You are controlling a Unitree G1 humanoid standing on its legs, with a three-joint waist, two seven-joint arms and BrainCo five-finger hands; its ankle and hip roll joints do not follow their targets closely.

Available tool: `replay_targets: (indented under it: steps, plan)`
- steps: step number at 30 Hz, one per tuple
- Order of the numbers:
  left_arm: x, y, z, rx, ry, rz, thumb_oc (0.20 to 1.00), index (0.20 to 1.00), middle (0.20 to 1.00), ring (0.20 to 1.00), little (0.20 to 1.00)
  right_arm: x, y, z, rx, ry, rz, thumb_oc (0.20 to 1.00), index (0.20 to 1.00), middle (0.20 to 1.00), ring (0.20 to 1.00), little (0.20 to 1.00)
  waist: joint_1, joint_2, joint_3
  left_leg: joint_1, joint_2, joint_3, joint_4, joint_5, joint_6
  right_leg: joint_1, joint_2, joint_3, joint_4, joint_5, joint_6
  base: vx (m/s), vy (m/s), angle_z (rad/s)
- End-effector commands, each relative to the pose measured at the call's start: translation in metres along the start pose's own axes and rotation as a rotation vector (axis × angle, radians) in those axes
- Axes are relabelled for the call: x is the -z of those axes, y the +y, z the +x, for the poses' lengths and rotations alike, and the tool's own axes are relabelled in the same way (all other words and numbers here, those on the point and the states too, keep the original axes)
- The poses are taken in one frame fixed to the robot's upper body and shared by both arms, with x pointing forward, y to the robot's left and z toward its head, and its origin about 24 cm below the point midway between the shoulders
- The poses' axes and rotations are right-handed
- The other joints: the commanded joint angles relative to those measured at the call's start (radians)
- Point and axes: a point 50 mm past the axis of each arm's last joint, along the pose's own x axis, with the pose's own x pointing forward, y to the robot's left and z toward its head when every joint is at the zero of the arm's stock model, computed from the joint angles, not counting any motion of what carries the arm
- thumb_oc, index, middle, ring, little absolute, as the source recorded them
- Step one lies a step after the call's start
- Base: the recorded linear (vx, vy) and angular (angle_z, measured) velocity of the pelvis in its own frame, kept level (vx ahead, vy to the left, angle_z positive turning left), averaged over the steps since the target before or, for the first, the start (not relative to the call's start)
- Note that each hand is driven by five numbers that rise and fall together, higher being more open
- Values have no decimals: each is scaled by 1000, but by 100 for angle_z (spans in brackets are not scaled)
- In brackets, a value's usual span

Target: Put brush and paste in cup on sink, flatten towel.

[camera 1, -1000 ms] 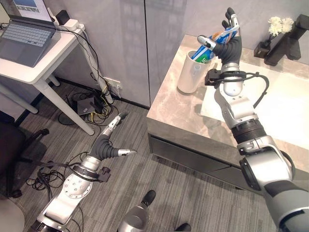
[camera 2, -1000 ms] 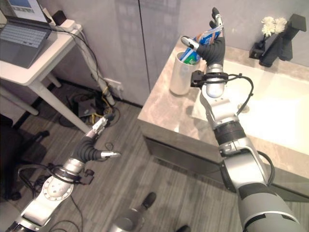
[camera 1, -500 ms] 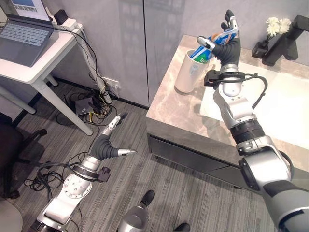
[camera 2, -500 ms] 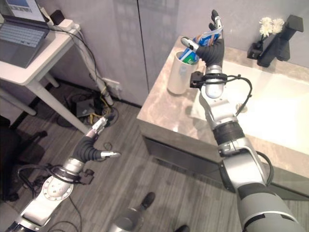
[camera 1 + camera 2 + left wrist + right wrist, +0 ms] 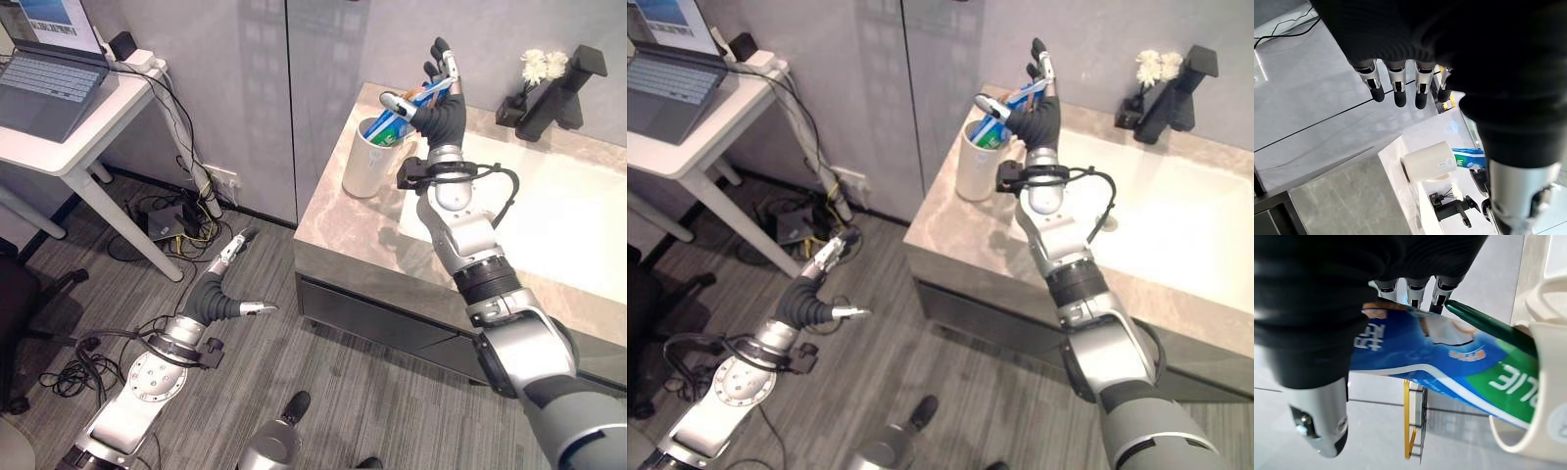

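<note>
My right hand (image 5: 443,103) has its fingers (image 5: 1411,290) and thumb at the upper end of the paste (image 5: 1440,360), though the fingers look nearly straight, so it has let go of the tube. The tube's lower end already sits inside the cup (image 5: 367,168), leaning against the rim, with the green brush (image 5: 1488,326) standing in the same cup beside it. To do this well, I judge I should let the tube slide down between the spread fingers, then lift straight up so I don't tip the cup, which stands on the bench (image 5: 343,220) near its corner. My right arm reaches up from the lower right, forearm over the sink (image 5: 558,220), wrist bent, fingertips pointing upward. My left hand (image 5: 232,284) hangs low over the floor, fingers relaxed and apart, holding nothing.
</note>
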Motion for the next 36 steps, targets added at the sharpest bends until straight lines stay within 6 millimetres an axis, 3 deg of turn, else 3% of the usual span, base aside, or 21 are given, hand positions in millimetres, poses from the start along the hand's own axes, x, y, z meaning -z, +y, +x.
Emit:
replay_targets:
  steps: [1,17,25,28,30,31,34,36]
  plan:
    - [-16,14,2,-13,-82,86,1000,1000,1000,1000,1000,-10,13,-3,-61,-55,29,1000,1000,1000,1000,1000,3,-61,-20,1,20,26,8,-148,13,34,-76,66,15,-51,50,-14,-4,-5]
    - [-12,14,-3,-20,-54,83,1000,1000,1000,1000,1000,-2,14,-6,-48,-19,41,1000,1000,1000,1000,1000,-16,-58,-39,21,22,42,8,-155,14,48,-74,72,10,-45,50,0,0,0]
    - [-7,11,-2,-26,-42,88,1000,1000,1000,1000,1000,-14,13,-4,-16,-75,91,1000,1000,1000,1000,1000,-14,-59,-47,37,27,50,8,-162,16,58,-74,82,10,-47,51,-2,0,0]
    - [-6,12,-2,-39,-44,101,1000,1000,1000,1000,1000,-23,2,0,34,-118,61,1000,1000,1000,1000,1000,-11,-57,-56,47,29,52,8,-165,15,67,-72,82,9,-48,52,0,0,0]
    - [-7,12,-1,-45,-57,104,1000,1000,1000,1000,1000,-37,-22,9,153,-178,24,1000,1000,1000,1000,1000,-8,-55,-65,56,32,51,8,-167,14,78,-67,80,10,-51,50,-9,-16,-4]
    - [-7,12,-1,-44,-58,104,1000,1000,1000,1000,1000,-37,-23,9,154,-180,23,1000,1000,1000,1000,1000,-7,-54,-63,57,32,51,8,-167,14,79,-67,80,9,-51,50,-14,-18,-4]
    - [-4,14,3,-53,-56,130,1000,1000,1000,1000,1000,-50,-65,8,340,-244,14,1000,1000,1000,1000,1000,-14,-44,-82,73,39,53,8,-169,5,97,-58,76,7,-62,46,-4,-18,-15]
    - [-1,16,2,-73,-44,126,1000,1000,1000,1000,1000,-53,-72,4,364,-263,29,1000,1000,1000,1000,1000,-20,-39,-87,80,43,54,8,-170,3,105,-54,76,6,-66,41,-12,-16,-2]
